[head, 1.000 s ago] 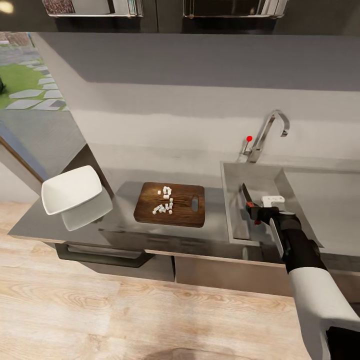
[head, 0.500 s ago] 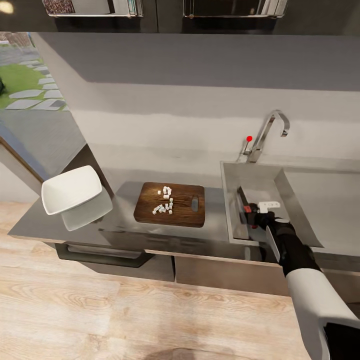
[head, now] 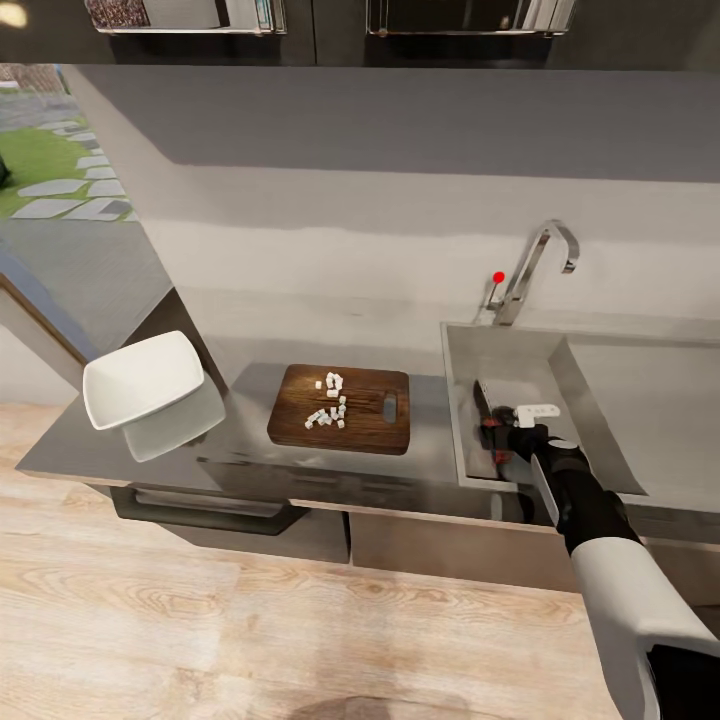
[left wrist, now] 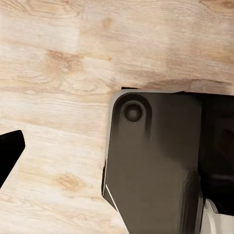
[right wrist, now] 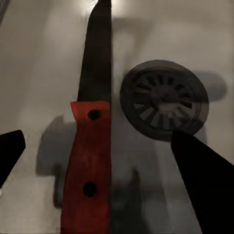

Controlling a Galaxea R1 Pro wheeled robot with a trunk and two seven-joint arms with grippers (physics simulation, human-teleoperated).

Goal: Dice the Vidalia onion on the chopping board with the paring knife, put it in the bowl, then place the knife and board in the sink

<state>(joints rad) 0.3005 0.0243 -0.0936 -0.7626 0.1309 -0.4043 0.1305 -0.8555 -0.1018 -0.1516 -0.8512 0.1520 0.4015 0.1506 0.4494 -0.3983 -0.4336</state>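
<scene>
No readable writing. Right arm reached down into the sink (head: 520, 345), fingers (right wrist: 200, 170) spread apart, released. Paring knife (right wrist: 92, 146) lay in the basin, drain (right wrist: 163, 97) at its 3 o'clock. Left fingers (left wrist: 9, 151): cannot tell.

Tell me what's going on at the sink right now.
The right claw is down inside the sink with the paring knife between its spread fingers, beside the drain. The fingers are not touching the red handle, so the knife looks released. The diced onion lies on the chopping board on the countertop, not yet moved to the empty white bowl at its far left end.
</scene>
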